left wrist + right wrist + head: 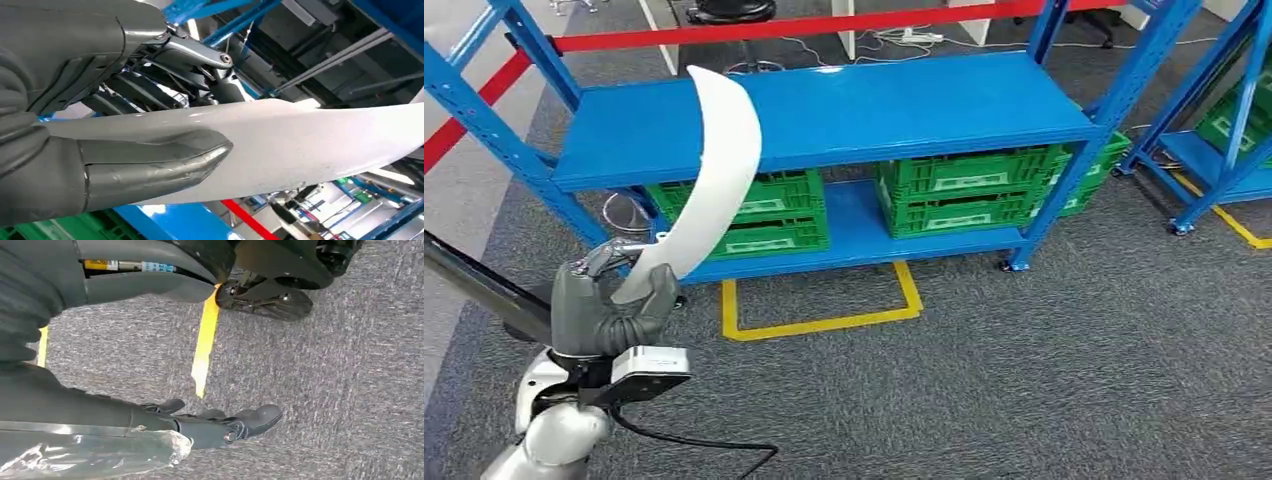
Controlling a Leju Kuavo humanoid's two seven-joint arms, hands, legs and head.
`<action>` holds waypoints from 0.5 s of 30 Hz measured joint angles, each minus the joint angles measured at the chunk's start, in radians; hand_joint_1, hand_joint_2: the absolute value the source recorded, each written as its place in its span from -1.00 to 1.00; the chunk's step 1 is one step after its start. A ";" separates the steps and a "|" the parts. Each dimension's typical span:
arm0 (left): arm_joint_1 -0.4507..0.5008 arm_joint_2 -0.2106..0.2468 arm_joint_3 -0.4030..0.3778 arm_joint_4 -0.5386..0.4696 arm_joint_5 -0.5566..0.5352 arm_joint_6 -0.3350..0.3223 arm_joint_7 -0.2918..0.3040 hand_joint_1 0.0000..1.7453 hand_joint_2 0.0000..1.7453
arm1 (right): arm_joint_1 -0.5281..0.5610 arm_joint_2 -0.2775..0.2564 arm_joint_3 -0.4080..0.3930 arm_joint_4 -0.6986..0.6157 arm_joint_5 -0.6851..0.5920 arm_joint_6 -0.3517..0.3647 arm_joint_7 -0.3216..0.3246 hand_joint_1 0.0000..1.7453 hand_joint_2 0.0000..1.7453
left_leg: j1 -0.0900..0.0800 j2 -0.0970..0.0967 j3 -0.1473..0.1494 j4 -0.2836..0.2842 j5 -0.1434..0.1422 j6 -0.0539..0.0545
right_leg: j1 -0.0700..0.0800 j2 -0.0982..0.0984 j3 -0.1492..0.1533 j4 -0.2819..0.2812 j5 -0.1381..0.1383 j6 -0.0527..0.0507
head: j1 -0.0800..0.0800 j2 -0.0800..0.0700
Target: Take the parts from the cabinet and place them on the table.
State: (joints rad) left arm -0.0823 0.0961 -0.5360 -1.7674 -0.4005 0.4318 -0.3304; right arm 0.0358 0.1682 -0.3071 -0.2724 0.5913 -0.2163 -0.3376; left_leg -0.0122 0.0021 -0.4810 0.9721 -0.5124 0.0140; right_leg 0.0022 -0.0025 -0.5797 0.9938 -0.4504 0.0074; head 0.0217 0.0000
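Left hand (609, 305) grips the lower end of a long curved white part (714, 170), thumb (155, 167) pressed across its face in the left wrist view, fingers wrapped behind. The part stands roughly upright out of the hand, tip arcing up in front of the blue cabinet's (824, 110) top shelf. It's clear of the shelf, touching nothing but the hand.

Right hand (220, 427) hangs low over the grey carpet (325, 365), fingers loosely extended and apart, nothing in it. A strip of yellow floor tape (205, 347) lies below it.

Progress, my read: pickup of this part is done, placement is not. No bench in view, so the carry and put-down are both ahead. The robot likely has to turn or walk away from the cabinet first.

Left on the cabinet: green crates (954, 190) on the lower shelf, another pair near the left post (769, 215). Can't tell if they hold more parts; interiors are hidden by the shelf above. Top shelf shows bare blue where visible.

Risk: the part is long and held at one end, so it may swing or slip in the grip on a turn.
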 joint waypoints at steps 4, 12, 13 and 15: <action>-0.002 0.000 0.000 0.000 0.000 0.000 0.000 1.00 1.00 | 0.001 0.000 0.000 0.000 0.000 0.000 0.000 -1.00 1.00 | 0.004 0.005 -0.011 -0.016 0.029 0.020 | -0.005 0.002 -0.025 0.024 -0.025 0.021 | 0.002 0.000; 0.001 -0.001 -0.001 0.000 0.000 0.000 0.000 1.00 1.00 | 0.001 -0.001 -0.004 0.000 0.000 0.000 0.000 -1.00 1.00 | 0.003 0.005 -0.071 -0.004 0.065 0.020 | -0.014 0.001 0.025 0.090 -0.072 0.039 | 0.006 0.000; 0.001 -0.001 0.000 0.000 0.000 -0.001 0.000 1.00 1.00 | -0.001 0.000 -0.004 0.000 0.000 0.000 0.000 -1.00 1.00 | 0.001 0.005 -0.075 0.001 0.067 0.017 | -0.017 0.001 0.073 0.009 -0.069 0.041 | 0.006 0.000; -0.001 -0.001 -0.001 0.000 0.000 -0.001 0.000 1.00 1.00 | -0.002 0.000 -0.004 0.000 0.000 0.000 0.000 -1.00 1.00 | -0.003 0.005 -0.086 0.010 0.073 0.004 | -0.012 0.006 0.084 -0.008 -0.066 0.028 | 0.003 0.000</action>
State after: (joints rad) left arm -0.0828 0.0954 -0.5367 -1.7674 -0.4005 0.4311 -0.3300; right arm 0.0337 0.1678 -0.3109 -0.2728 0.5913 -0.2163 -0.3376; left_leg -0.0155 0.0067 -0.5674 0.9821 -0.4391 0.0184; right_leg -0.0102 0.0037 -0.4958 0.9855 -0.5167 0.0354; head 0.0252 0.0000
